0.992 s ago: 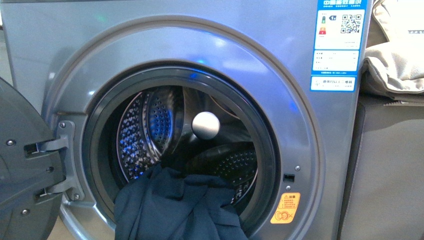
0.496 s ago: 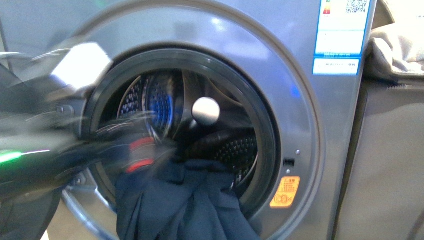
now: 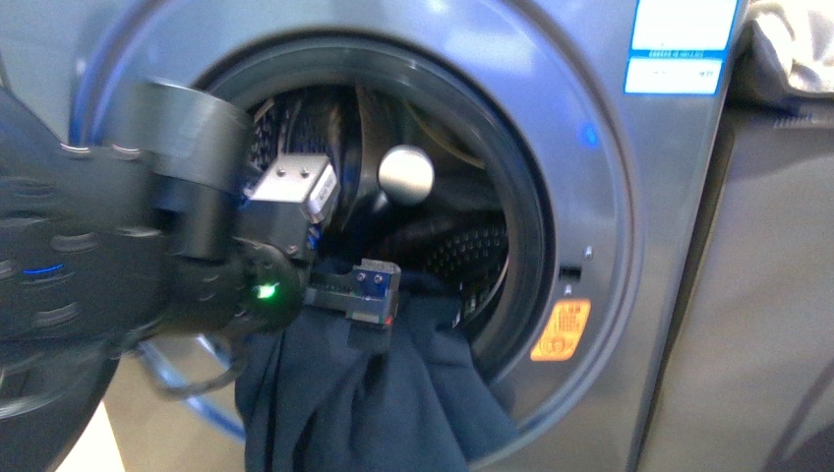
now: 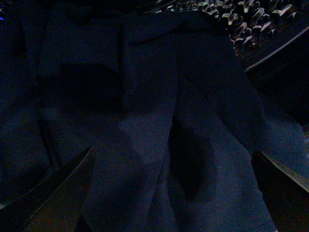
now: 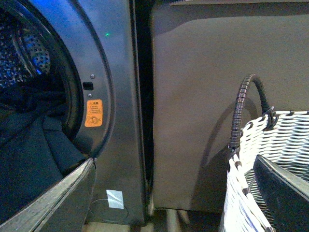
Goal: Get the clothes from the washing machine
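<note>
Clothes (image 3: 364, 393): one dark navy garment spilling out of the porthole of the washing machine (image 3: 610, 246). The upper part is bunched in the mouth and the rest hangs down over the lower lip.
Left end effector (image 3: 366, 317): at the mouth, right over the top bunch. My wrist camera shows both fingers (image 4: 63, 193) spread wide with cloth filling the gap and nothing pinched. Whether it touches the cloth, I cannot tell.
Handling: I judge it soft, limp and light, with folds that give rather than resist. It should drape and trail when lifted, and may drag on the door seal.
Where to take hold: the thick ridge of folds at the lip, several layers at once, not a single flat hanging panel.
Drum (image 3: 462, 256): perforated steel behind the garment. Snag risk looks low to me.
Right end effector (image 5: 174, 193): released and empty, off the machine's right side, near the woven basket (image 5: 270, 159).
</note>
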`<state>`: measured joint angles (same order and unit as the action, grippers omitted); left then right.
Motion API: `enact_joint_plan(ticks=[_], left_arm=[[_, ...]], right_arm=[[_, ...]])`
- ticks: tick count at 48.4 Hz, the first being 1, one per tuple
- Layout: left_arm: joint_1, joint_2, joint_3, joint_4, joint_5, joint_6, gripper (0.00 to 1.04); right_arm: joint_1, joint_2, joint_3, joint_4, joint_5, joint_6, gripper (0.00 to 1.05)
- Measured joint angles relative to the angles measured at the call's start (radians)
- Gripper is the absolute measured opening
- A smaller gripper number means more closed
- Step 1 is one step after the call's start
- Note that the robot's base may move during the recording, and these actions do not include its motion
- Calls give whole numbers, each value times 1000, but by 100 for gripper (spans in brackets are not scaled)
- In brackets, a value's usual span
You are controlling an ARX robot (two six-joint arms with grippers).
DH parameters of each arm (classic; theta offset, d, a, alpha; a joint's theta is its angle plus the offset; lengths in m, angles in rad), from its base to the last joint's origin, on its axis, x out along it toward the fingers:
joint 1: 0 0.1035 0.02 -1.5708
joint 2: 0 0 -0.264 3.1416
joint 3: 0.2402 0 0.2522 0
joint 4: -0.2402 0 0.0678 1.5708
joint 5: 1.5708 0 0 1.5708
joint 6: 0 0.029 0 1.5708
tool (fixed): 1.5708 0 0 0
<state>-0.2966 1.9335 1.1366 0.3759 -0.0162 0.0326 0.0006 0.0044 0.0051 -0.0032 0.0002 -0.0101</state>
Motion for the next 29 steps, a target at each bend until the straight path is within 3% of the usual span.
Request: enact_joint_plan(ticks=[10,29], left_arm=[[31,129,164,-90,-1,-89,98],[48,223,232,-130,-73,-164,98]], right_arm=[[0,0,0,0,0,0,97],[0,0,0,0,0,0,97]])
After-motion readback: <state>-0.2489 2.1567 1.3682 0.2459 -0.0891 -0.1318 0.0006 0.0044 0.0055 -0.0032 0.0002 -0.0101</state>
